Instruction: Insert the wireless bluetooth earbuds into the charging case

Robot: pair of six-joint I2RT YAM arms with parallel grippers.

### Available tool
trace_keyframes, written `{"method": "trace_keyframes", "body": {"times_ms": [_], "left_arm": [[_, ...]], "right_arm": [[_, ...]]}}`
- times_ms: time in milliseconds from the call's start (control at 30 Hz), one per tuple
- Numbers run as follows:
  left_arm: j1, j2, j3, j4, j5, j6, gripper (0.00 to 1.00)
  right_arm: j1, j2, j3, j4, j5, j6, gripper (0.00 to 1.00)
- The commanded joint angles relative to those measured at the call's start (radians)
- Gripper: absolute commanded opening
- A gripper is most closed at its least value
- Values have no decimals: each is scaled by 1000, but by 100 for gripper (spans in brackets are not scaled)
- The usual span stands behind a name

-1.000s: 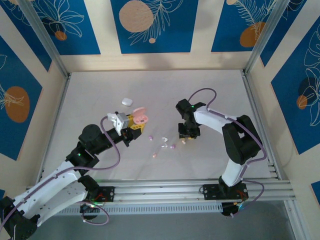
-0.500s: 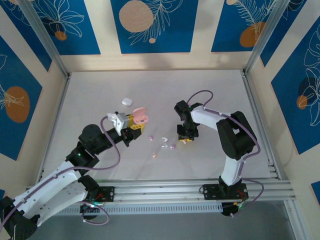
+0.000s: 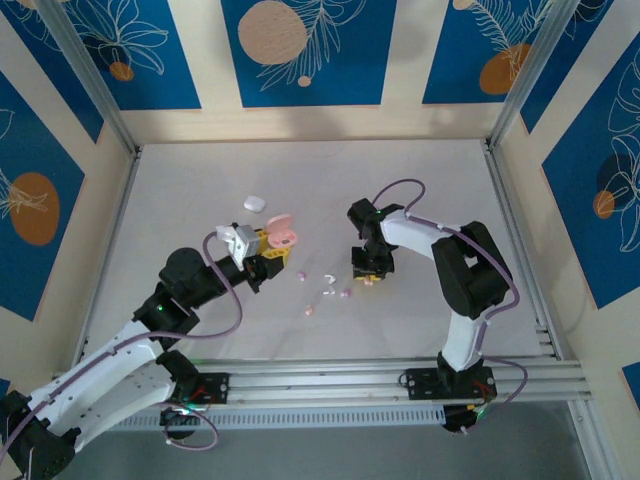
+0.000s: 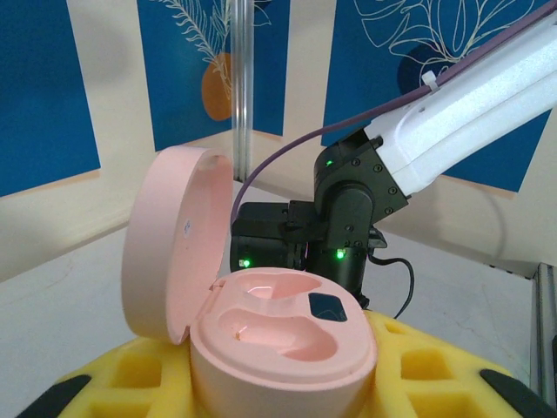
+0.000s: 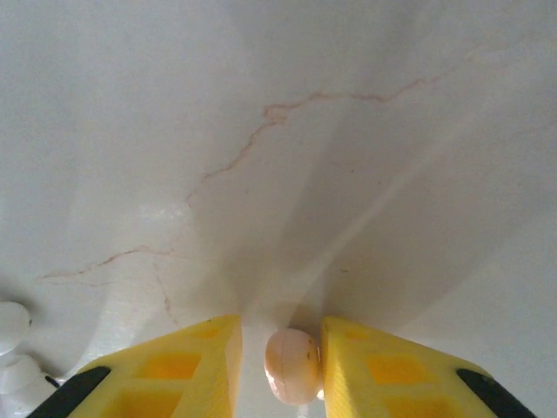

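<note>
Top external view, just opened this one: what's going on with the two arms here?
The left gripper holds a pink charging case, lid open, both wells empty. The right gripper is down at the table with its fingers either side of a pink earbud; one finger touches it, the other shows a small gap. More earbuds lie loose between the arms, and a white case sits farther back.

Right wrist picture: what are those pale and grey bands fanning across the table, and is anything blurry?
Right wrist view: the bands are soft overlapping shadows on the table, spreading from the yellow fingers; the pink earbud between them looks slightly soft. Left wrist view: the pink case is sharp, its lid faintly glossy.
</note>
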Motion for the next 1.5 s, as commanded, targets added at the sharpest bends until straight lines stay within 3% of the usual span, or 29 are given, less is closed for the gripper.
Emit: {"method": "trace_keyframes", "body": {"times_ms": [0, 900, 1100, 1233, 1467], "left_arm": [[-4, -10, 19, 34, 18, -11, 30], [-4, -15, 23, 29, 20, -19, 30], [-4, -10, 19, 28, 20, -17, 30], [-4, -6, 13, 31, 15, -14, 30], [-4, 13, 8, 38, 4, 4, 30]], "right_arm": [[-1, 17, 20, -20, -8, -9, 30], [6, 59, 33, -76, -9, -92, 22], [6, 10, 30, -81, -25, -91, 19], [-37, -126, -8, -24, -211, -83, 19], [-190, -346, -137, 310, -926, 67, 20]]}}
